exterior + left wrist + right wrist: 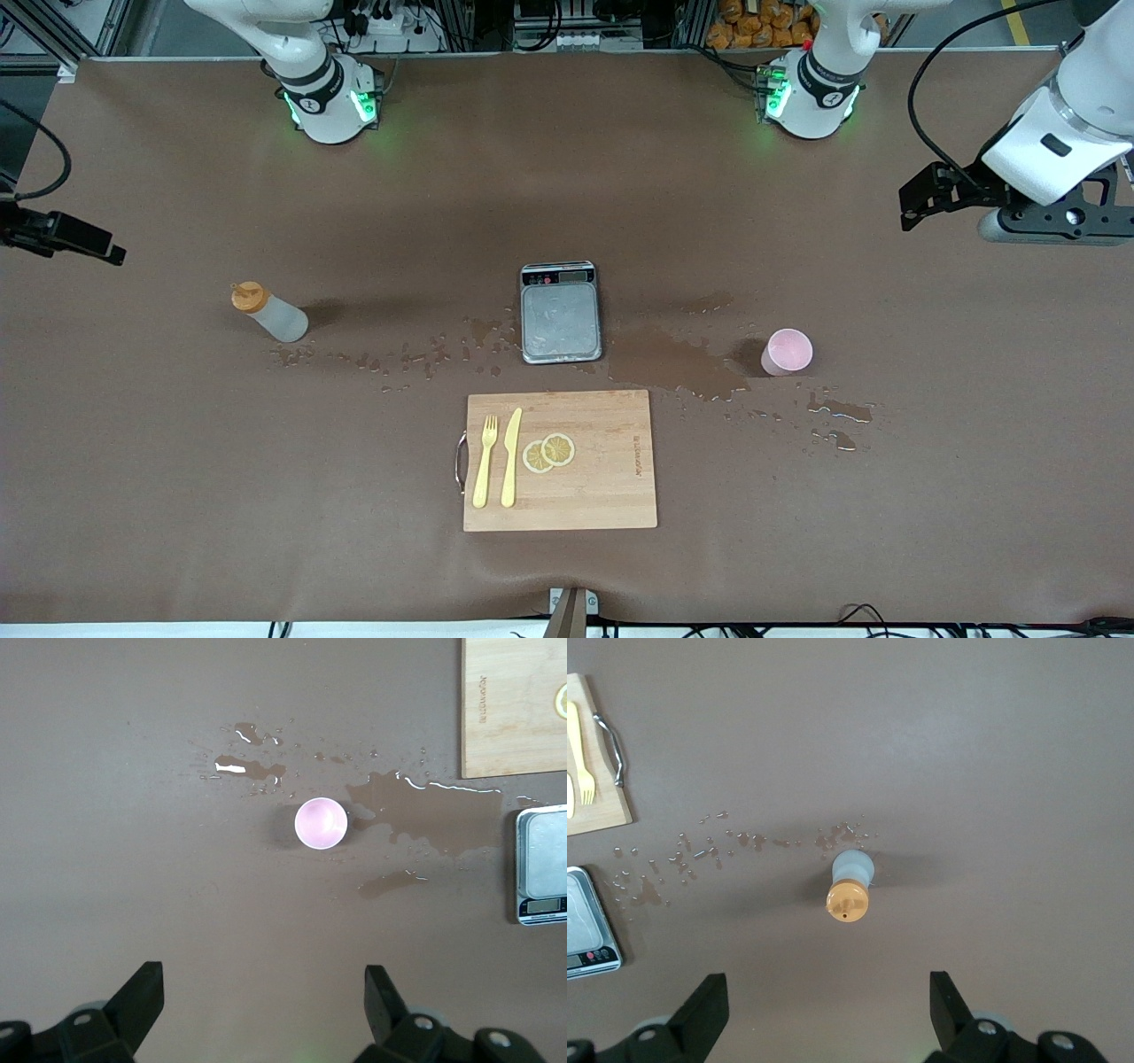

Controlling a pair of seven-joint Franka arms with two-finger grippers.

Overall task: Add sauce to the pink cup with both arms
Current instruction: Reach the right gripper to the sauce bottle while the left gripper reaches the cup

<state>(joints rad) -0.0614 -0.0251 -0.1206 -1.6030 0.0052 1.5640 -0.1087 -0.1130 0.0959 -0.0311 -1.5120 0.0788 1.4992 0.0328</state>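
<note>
The sauce [270,315] stands on the bench [177,496] toward the right arm's end, at about nine o'clock from the scale [560,312] in the front view. The cup [786,352] stands upright toward the left arm's end, at about three o'clock from the scale, just beside a spill [678,363]. A trail of drops [399,359] runs between the sauce and the scale.

Nearer the front camera than the scale lies a board [560,459], at six o'clock from it, carrying a fork [485,461], a knife [511,456] and two lemon slices [548,452].

The left hand [263,992] hangs over the bench above the cup, fingers wide apart and empty. The right hand [828,992] hangs over the sauce, fingers wide apart, holding nothing.
</note>
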